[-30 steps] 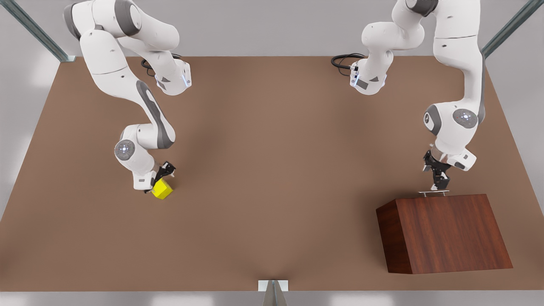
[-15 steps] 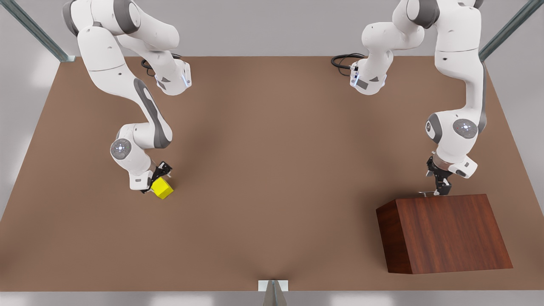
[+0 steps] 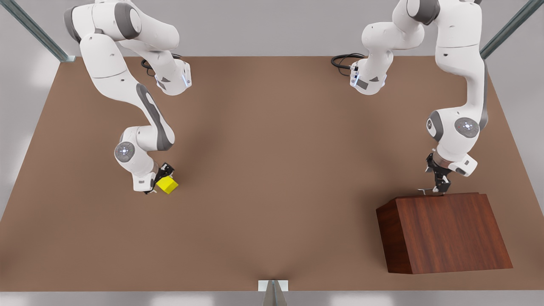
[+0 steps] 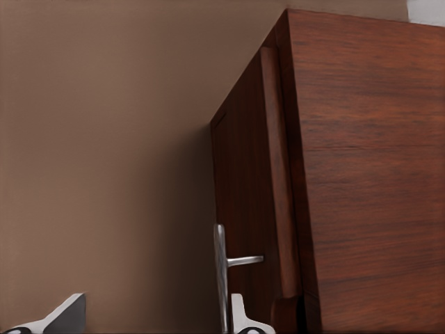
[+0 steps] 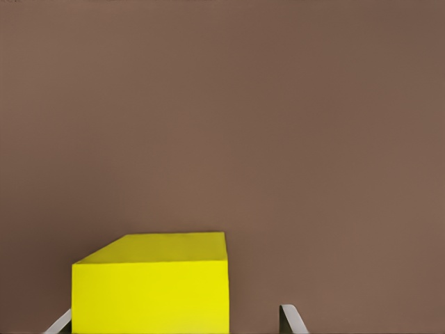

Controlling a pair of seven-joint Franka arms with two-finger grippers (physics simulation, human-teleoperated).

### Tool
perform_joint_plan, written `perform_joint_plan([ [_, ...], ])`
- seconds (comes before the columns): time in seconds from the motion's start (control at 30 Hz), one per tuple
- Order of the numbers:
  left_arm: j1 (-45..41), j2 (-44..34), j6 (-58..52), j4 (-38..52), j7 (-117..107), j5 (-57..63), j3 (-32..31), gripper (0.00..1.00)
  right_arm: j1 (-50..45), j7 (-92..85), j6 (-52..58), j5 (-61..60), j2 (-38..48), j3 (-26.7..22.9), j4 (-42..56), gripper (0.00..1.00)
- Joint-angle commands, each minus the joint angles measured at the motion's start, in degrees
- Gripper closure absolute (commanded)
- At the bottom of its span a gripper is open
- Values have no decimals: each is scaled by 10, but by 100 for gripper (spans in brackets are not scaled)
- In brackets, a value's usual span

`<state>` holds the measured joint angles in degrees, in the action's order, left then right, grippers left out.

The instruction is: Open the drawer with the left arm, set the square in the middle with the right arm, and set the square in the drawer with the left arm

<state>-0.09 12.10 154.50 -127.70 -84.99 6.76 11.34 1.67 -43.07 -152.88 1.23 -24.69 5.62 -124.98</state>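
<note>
The square (image 3: 167, 185) is a yellow cube lying on the brown table at the front view's left. My right gripper (image 3: 158, 182) is low over it and open. In the right wrist view the square (image 5: 153, 285) sits between the fingertips (image 5: 292, 320), close against one and a gap away from the other. The drawer (image 4: 243, 209) is in the dark wooden cabinet (image 3: 446, 229) at the front view's right, its front pulled out slightly. My left gripper (image 3: 440, 188) is open at the silver handle (image 4: 220, 278), which stands between its fingers, next to one of them.
Both arm bases stand at the table's far edge. Bare brown tabletop (image 3: 276, 170) stretches between the square and the cabinet. A small grey bracket (image 3: 273, 285) sits at the near edge.
My left gripper dropped down onto the handle. The right gripper settled lower around the square, which has shifted and turned a little toward the front view's right.
</note>
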Motion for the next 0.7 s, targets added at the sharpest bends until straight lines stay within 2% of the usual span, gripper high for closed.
perform_joint_plan([
  [0.0, 0, -1, -1, 0, 0, 0, 0, 0, 0, 0, 0, 0, 0, 0, 0, 0],
  [0.13, 0, -1, -2, -5, 0, 0, 0, 0, -1, 0, -16, 0, -12, 0, -3, 0],
  [0.2, 0, -7, -10, -9, 0, 0, 0, 0, -1, 0, -16, 0, -15, 0, -3, 11],
  [0.23, 0, -9, -10, -10, 0, 0, 0, 0, -4, 0, -15, 0, -15, 0, -3, 25],
  [0.3, 0, -14, -16, -10, 0, 0, 0, 0, -4, 7, -12, 0, -13, 0, -2, 28],
  [0.33, 0, -19, -17, -18, 0, 0, 0, 0, -4, 8, -11, 0, -13, 0, -2, 37],
  [0.6, 0, -30, -24, -34, 0, 0, 0, 0, -9, 14, -7, 0, -7, 2, 5, 38],
  [0.67, 0, -35, -26, -41, 0, 0, 0, 0, -26, 61, 21, 1, 3, 8, 19, 38],
])
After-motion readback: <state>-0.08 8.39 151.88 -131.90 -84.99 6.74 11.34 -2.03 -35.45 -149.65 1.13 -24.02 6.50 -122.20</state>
